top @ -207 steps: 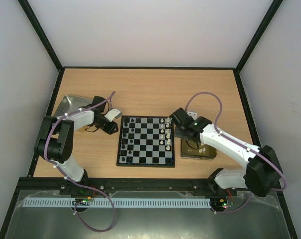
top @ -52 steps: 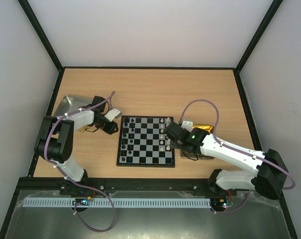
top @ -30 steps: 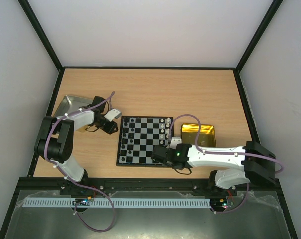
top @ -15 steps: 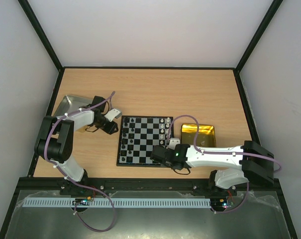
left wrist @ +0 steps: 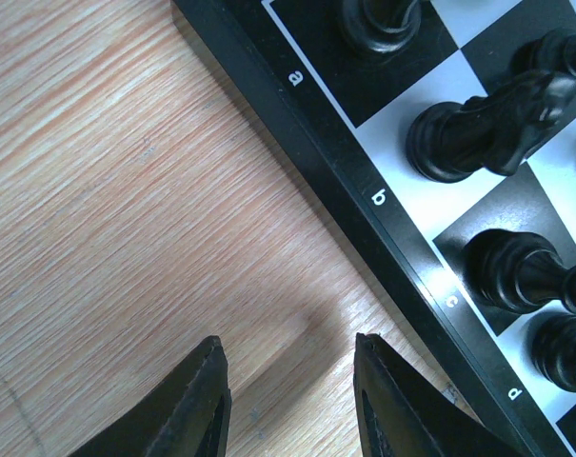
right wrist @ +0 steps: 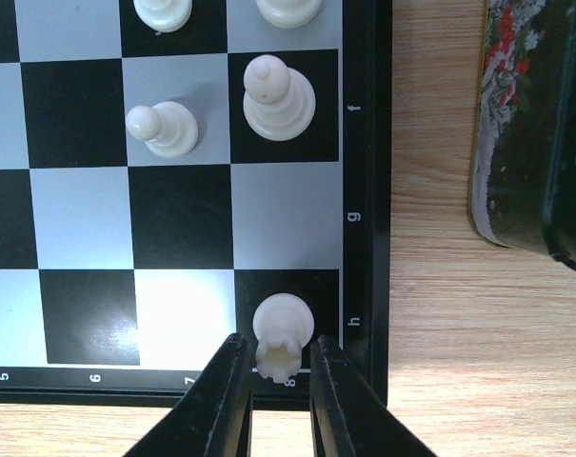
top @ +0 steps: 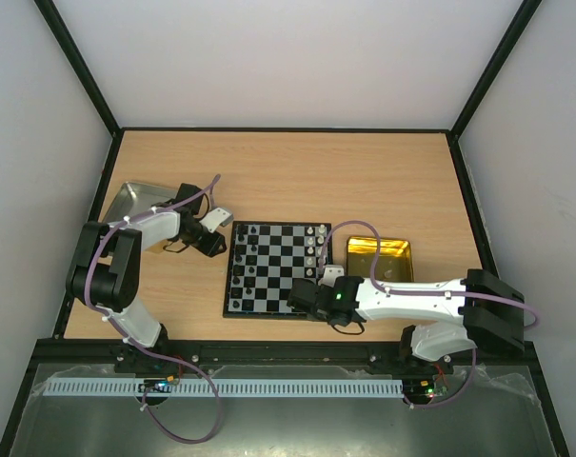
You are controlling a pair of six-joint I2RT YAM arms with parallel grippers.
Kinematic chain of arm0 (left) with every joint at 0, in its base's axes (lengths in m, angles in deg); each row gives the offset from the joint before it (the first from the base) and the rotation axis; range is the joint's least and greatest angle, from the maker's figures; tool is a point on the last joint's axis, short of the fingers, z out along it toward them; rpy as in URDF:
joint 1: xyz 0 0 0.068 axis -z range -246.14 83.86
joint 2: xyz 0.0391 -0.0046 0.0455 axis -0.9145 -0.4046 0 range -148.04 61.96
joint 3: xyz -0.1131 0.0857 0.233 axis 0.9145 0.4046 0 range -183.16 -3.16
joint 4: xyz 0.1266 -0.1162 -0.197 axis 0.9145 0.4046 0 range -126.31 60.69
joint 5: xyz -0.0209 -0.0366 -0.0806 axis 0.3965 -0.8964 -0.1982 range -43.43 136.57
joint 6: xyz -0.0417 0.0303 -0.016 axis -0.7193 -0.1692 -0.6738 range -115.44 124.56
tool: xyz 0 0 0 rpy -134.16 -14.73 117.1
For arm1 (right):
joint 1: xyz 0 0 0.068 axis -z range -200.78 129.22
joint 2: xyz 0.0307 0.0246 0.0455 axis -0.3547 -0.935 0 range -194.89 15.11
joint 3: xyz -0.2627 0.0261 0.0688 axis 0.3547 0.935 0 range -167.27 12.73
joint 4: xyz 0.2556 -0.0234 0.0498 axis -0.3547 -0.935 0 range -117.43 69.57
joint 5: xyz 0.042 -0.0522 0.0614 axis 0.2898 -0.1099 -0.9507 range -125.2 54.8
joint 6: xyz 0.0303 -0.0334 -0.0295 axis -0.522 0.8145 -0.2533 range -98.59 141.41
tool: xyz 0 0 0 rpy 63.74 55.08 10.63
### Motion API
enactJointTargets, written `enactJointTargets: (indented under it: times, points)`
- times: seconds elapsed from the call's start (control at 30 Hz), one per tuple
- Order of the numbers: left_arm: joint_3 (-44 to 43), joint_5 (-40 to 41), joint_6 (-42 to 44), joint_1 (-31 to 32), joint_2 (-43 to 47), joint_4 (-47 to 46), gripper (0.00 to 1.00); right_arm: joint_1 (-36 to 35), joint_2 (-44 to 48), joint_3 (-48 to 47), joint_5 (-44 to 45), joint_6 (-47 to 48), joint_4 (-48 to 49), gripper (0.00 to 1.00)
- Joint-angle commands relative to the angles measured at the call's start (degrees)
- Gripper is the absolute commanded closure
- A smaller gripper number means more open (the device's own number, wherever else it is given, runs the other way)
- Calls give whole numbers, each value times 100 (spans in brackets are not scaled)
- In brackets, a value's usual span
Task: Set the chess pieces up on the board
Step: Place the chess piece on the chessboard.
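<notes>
The board (top: 259, 313) lies mid-table, with black pieces down its left columns and white pieces down its right columns. My right gripper (top: 303, 297) is low over the board's near right corner. In the right wrist view it (right wrist: 281, 386) is opening around a white rook (right wrist: 284, 331) that stands on the black corner square h8. A white bishop (right wrist: 273, 95) and a white pawn (right wrist: 164, 129) stand further in. My left gripper (top: 212, 240) hangs open and empty (left wrist: 288, 400) over bare wood just left of the board's rim (left wrist: 345, 171), near a black knight (left wrist: 478, 129).
A gold tray (top: 379, 259) sits right of the board, and its dark wall shows in the right wrist view (right wrist: 535, 124). A silver tray (top: 133, 200) lies at the far left behind the left arm. Black cage posts frame the table.
My right arm swung from the gold tray across to the board's near right corner with the white rook. In the last half second it has barely moved. The left arm has not moved.
</notes>
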Motion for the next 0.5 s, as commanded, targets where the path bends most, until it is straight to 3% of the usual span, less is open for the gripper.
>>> enactJointTargets:
  times: [0.0, 0.27, 0.3, 0.37, 0.47]
  points:
    - [145, 292, -38, 18, -131, 304, 62, -48, 112, -96, 256, -90, -227, 82]
    - [164, 335, -47, 18, -119, 295, 62, -21, 785, -527, 1331, -619, -1274, 77]
    - [170, 336, -47, 18, -118, 291, 62, 45, 907, -544, 1468, -657, -1446, 69]
    - [159, 336, -47, 18, -126, 292, 62, 390, 1201, -505, 1584, -629, -1677, 55]
    - [142, 327, -42, 17, -142, 262, 61, 1405, 1823, -210, 1410, 14, -1525, 53]
